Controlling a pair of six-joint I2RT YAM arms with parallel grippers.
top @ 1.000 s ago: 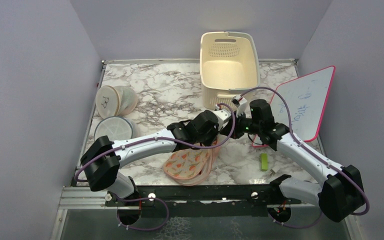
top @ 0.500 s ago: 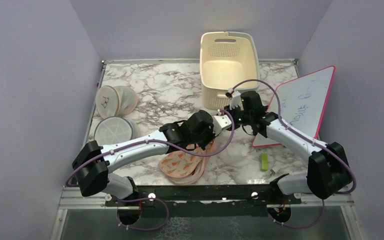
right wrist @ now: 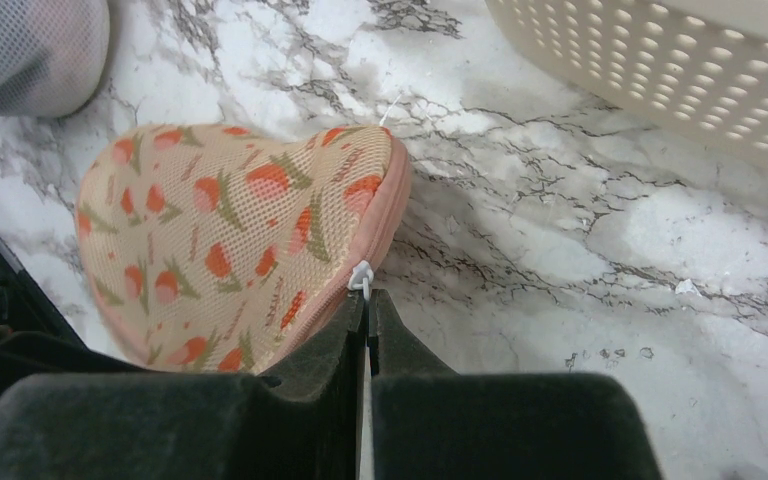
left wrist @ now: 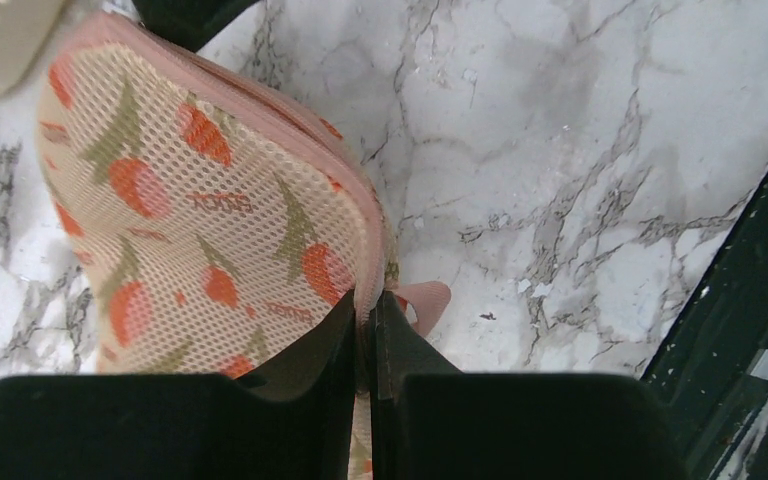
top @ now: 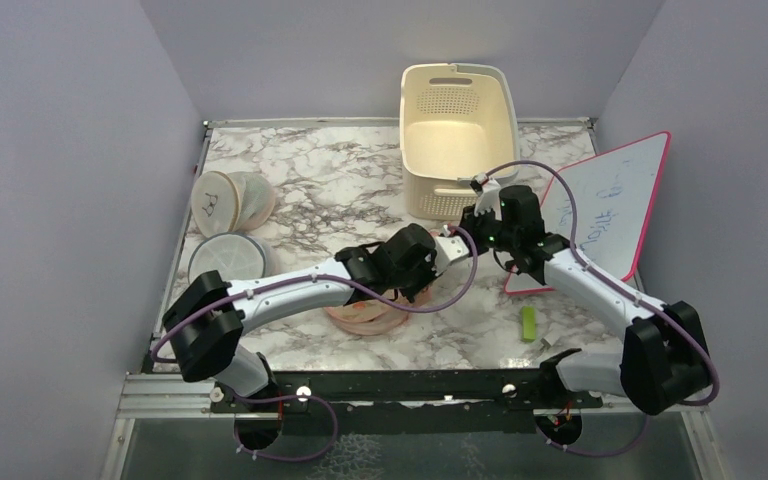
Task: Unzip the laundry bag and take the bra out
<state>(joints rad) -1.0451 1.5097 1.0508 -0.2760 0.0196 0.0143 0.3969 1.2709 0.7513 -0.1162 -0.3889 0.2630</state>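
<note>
Since the bag is soft and floppy, I am pinching its rim with the left gripper, the right gripper clamping the zip pull.

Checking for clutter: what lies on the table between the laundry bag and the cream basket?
Only bare marble tabletop separates the laundry bag and the basket, shown in the right wrist view.

The left arm and right arm are made of white links and black joints; purple cables are strung alongside.
</note>
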